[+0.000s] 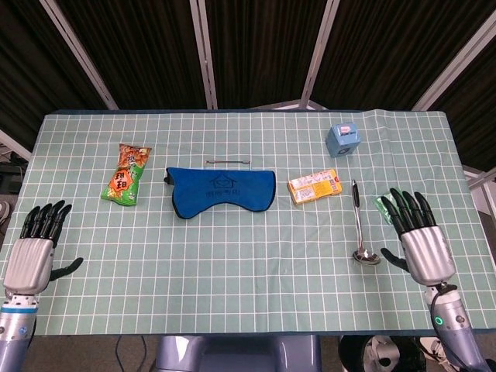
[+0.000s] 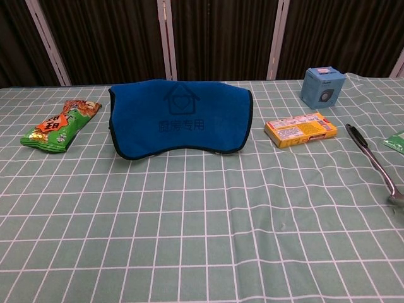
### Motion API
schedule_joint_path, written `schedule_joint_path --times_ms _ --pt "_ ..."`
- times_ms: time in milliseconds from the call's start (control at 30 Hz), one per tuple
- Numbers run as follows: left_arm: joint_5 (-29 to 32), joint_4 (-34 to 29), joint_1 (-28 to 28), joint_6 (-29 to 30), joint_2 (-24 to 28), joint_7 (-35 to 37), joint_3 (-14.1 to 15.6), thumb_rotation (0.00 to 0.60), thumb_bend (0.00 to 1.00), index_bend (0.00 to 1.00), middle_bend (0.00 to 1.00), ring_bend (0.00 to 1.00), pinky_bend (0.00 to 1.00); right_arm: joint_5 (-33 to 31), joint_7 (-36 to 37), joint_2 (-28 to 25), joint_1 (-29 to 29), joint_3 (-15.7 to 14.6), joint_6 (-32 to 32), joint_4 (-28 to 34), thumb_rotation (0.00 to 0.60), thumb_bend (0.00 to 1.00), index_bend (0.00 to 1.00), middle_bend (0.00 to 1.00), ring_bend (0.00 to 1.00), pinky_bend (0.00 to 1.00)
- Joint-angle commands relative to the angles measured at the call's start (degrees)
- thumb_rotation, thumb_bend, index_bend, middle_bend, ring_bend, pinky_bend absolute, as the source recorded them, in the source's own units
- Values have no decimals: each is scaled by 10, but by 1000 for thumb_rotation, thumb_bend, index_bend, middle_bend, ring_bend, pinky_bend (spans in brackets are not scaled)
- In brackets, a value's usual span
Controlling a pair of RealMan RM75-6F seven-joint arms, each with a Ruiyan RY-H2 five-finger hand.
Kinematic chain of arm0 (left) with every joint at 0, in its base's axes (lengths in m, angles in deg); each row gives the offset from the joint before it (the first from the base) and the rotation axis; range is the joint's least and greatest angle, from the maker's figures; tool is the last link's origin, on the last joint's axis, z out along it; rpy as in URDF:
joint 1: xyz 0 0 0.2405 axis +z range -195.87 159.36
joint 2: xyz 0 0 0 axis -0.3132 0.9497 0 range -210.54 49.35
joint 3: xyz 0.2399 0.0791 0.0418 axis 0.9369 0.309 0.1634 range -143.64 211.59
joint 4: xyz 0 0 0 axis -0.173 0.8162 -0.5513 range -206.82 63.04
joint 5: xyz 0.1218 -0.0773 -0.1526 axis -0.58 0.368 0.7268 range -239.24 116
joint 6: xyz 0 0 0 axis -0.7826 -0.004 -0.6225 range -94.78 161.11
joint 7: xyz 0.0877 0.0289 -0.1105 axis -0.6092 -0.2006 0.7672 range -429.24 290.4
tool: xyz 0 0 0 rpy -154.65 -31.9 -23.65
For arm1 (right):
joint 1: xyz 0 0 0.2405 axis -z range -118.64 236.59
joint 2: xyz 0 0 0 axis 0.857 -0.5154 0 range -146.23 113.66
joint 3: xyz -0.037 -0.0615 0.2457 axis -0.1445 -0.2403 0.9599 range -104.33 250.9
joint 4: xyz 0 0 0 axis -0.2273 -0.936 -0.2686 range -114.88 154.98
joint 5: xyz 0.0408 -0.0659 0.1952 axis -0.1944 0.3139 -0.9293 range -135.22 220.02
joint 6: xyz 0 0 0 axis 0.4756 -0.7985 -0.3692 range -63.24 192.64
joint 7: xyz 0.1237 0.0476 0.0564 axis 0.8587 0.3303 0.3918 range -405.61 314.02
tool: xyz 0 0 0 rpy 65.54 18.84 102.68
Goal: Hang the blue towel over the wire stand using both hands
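The blue towel point(image 1: 222, 191) hangs draped over the wire stand point(image 1: 227, 162) at the middle of the table, its house logo facing me; in the chest view the blue towel point(image 2: 181, 117) hides the stand. My left hand point(image 1: 31, 250) hovers at the near left edge, fingers spread, holding nothing. My right hand point(image 1: 419, 235) is at the near right, fingers spread and empty. Neither hand shows in the chest view.
A green snack bag point(image 1: 127, 173) lies left of the towel. A yellow box point(image 1: 315, 186), a ladle point(image 1: 359, 221), a green packet point(image 1: 381, 203) and a blue box point(image 1: 343, 139) lie to the right. The checked tablecloth point(image 1: 248, 271) covers the table.
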Motion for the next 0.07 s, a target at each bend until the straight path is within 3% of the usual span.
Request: schedule_joint_path --times_ms 33,67 --pt "-25 13 20 24 -9 5 12 600 27 0 0 0 0 0 0 2 22 -6 -14 0 600 0 0 0 0 0" --pt "-28 15 22 26 -9 7 11 600 26 0 0 0 0 1 1 2 25 -7 -16 -2 600 0 0 0 0 0"
